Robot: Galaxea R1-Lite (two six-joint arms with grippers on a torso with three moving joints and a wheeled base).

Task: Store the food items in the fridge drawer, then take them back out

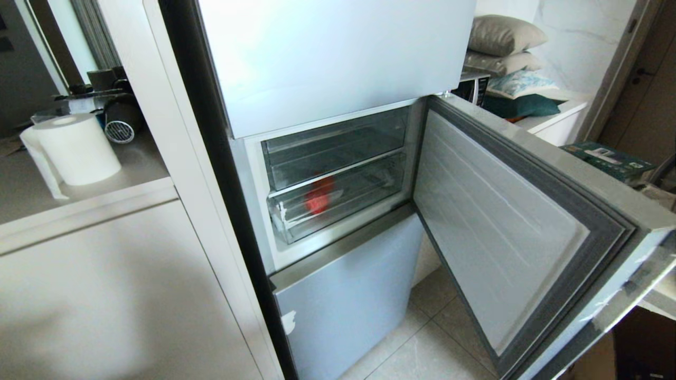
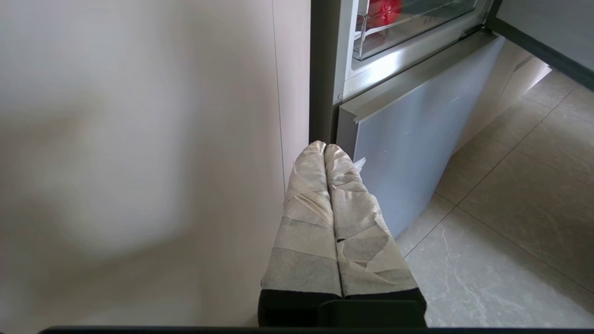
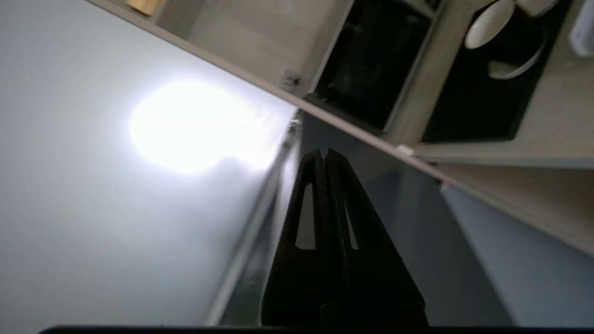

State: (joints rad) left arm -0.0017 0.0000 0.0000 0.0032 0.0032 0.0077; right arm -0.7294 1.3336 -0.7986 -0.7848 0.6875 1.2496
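Fridge [image 1: 338, 63] door open; red fruit [image 1: 319, 198] in drawer [image 1: 338, 203] at 12 o'clock. Left gripper [image 2: 326, 147] closed, empty; right gripper [image 3: 322, 153] closed, empty.

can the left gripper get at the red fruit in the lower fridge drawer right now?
Probably not: the red fruit sits behind the closed clear drawer front, and the left gripper is shut, low by the cabinet.

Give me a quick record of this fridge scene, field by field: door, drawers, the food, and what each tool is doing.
fridge door: swung open
fridge drawer: lower of two clear drawers, pushed in
upper drawer: closed, looks empty
food item: red, inside the fridge drawer, seen through its front
left tool: shut, holding nothing, low beside the bottom fridge panel
right tool: shut, empty, pointing up along the fridge side
counter: paper towel roll
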